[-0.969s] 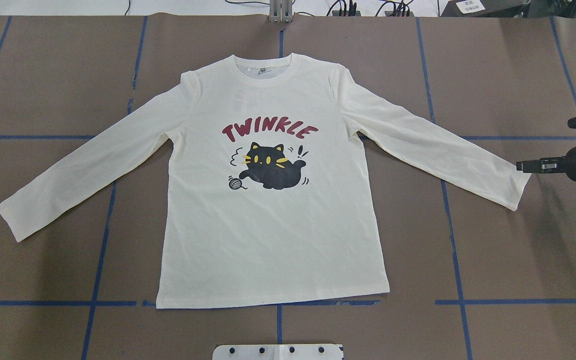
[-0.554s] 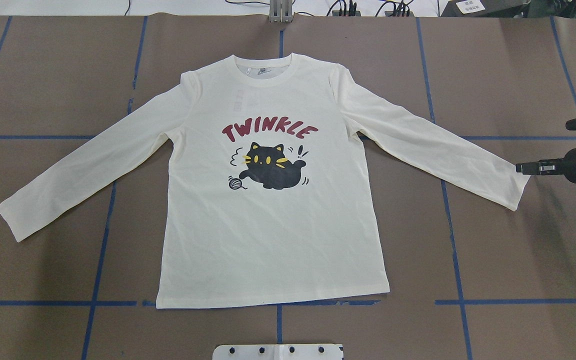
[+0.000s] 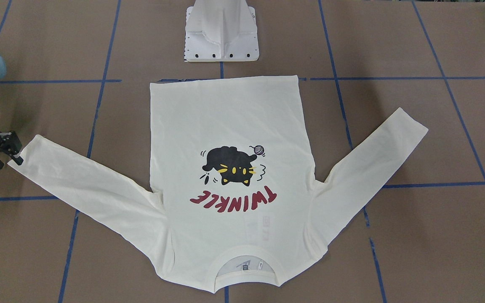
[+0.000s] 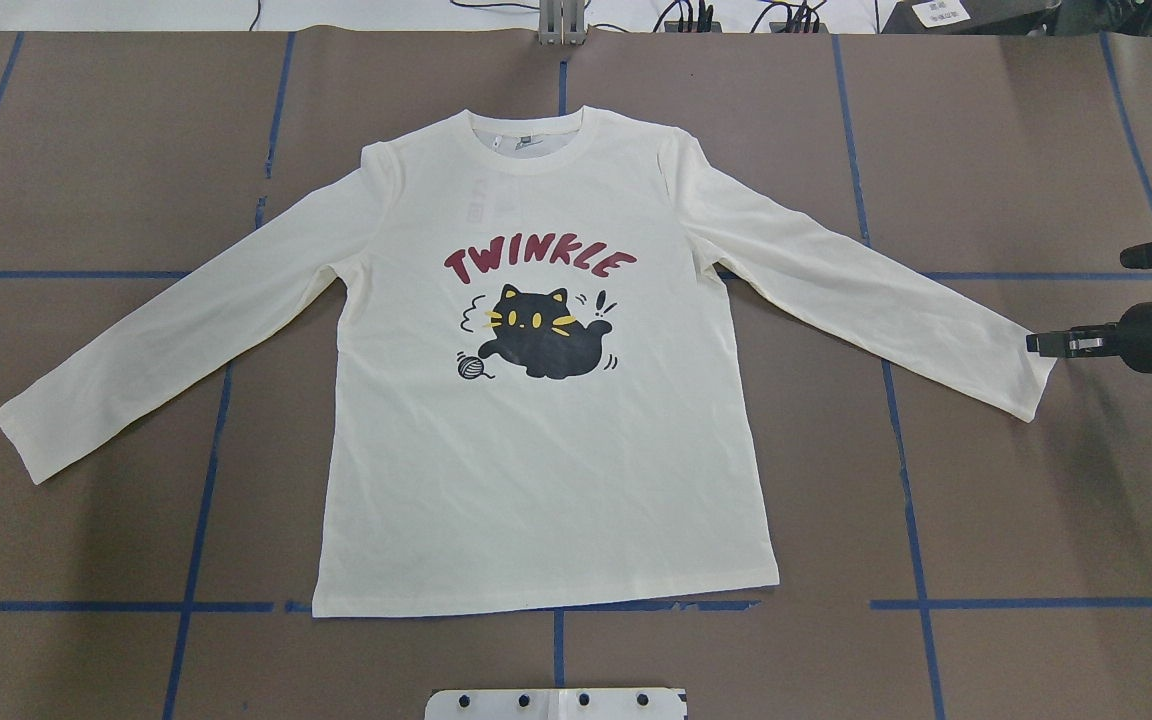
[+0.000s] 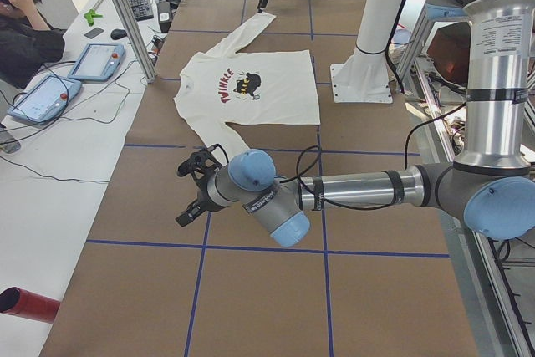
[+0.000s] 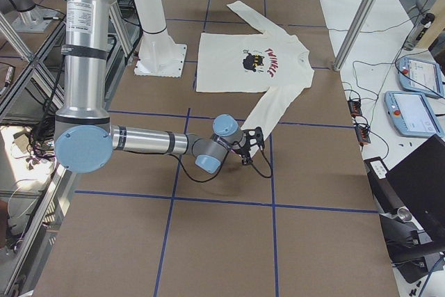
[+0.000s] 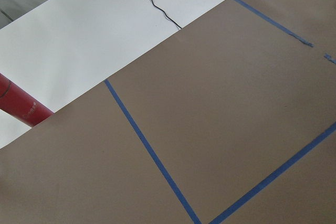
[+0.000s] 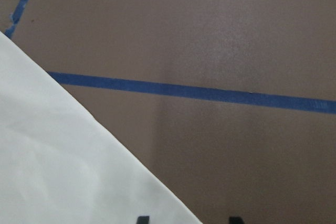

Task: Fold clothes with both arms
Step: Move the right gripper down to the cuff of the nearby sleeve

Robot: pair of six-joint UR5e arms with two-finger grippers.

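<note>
Starting at the left, the left gripper point(image 5: 187, 194) hangs above the table point(image 4: 86, 560), apart from the shirt; whether its fingers are parted I cannot tell. The shirt point(image 4: 536, 480) lies flat mid-table, print up, collar far, sleeves splayed. At the right, the right gripper point(image 4: 1034, 342) sits at the right cuff point(image 4: 1031, 385), fingers parted, one tip over cloth and the other over table. A good pinch probably means catching both sleeve layers before closing, then lifting low.
</note>
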